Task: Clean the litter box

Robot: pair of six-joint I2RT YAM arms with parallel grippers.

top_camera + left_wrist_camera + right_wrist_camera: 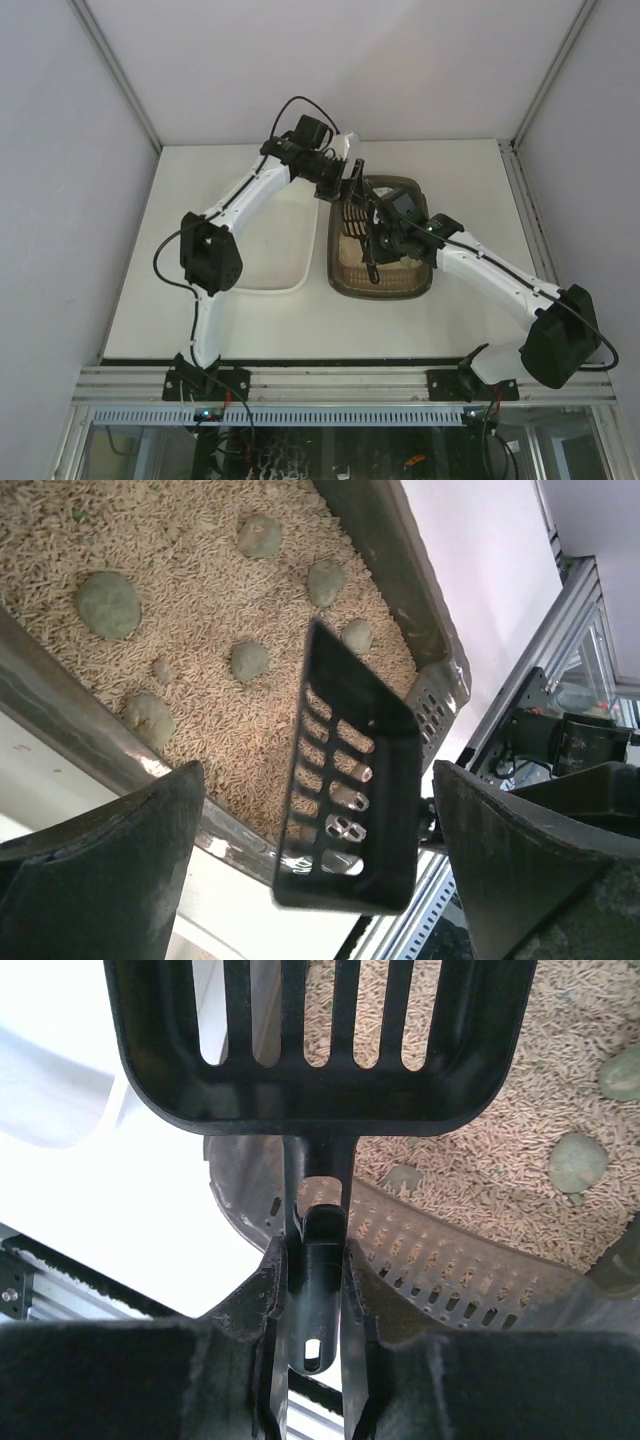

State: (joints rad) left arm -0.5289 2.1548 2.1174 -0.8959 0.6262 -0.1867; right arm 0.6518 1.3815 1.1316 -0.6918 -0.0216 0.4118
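Located litter box (380,291) mid-bench (470,180), just right of white tray (275,250). Noted right fingers (268,1300) clamped on the handle of a black slotted scoop (320,1070), raised over the box's left rim and carrying nothing. Noted left fingers (100,870) spread wide, empty, above the box. Counted at least seven grey-green clumps (108,604) lying in the litter. Judged sifting barely begun; nearly all scooping and dumping left.

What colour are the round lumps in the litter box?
The lumps are dull grey-green, lying on beige litter. The left wrist view shows them best.
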